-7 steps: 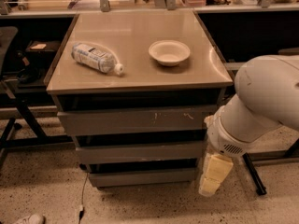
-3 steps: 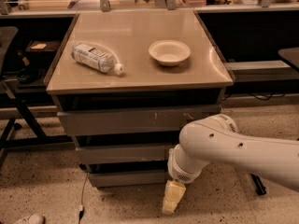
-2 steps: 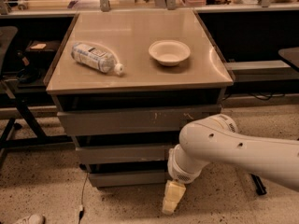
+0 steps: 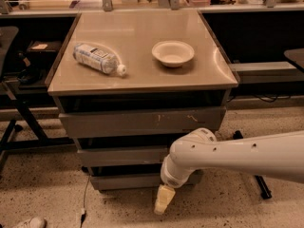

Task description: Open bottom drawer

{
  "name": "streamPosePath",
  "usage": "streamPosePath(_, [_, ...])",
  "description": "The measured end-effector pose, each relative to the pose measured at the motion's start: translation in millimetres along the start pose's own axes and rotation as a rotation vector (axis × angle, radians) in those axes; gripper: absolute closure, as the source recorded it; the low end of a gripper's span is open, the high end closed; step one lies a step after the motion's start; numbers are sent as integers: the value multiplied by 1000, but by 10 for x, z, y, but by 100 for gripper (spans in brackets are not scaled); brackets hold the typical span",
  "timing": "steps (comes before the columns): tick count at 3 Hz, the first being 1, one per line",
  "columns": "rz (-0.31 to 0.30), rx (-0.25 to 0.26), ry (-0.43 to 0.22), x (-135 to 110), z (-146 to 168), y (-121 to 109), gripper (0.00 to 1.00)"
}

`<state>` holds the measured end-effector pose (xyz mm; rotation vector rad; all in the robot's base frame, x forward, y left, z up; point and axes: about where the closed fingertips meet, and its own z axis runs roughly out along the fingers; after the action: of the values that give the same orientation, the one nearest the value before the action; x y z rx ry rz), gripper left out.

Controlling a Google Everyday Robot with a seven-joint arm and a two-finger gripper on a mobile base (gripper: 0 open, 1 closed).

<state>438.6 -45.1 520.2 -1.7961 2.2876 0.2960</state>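
The cabinet has three plain grey drawer fronts. The bottom drawer [image 4: 123,180] is the lowest front, shut, just above the floor. The middle front [image 4: 121,156] and the scratched top front [image 4: 137,121] are above it, both shut. My white arm [image 4: 237,153] reaches in from the right across the cabinet's lower right. My gripper [image 4: 163,201] is a cream-coloured tip that hangs down in front of the bottom drawer's right half, just below its lower edge and close above the floor.
On the cabinet top [image 4: 142,77] lie a plastic bottle [image 4: 99,58] on its side and a white bowl [image 4: 173,52]. A black chair or stand [image 4: 14,113] is to the left. A cable [image 4: 84,198] runs down to the speckled floor. A shelf and dark table edge are at right.
Since 2.3 s ago my arm has swung from the cabinet's right side leftward and down in front of the bottom drawer. Over the last second the gripper has moved down and to the left. The drawers stay shut.
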Motion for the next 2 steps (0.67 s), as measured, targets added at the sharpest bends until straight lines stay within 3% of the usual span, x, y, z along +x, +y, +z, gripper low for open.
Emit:
streamPosePath(1, [35,11,10,111,650,-241,0])
streamPosePath(2, [35,11,10,110,649,-241,0])
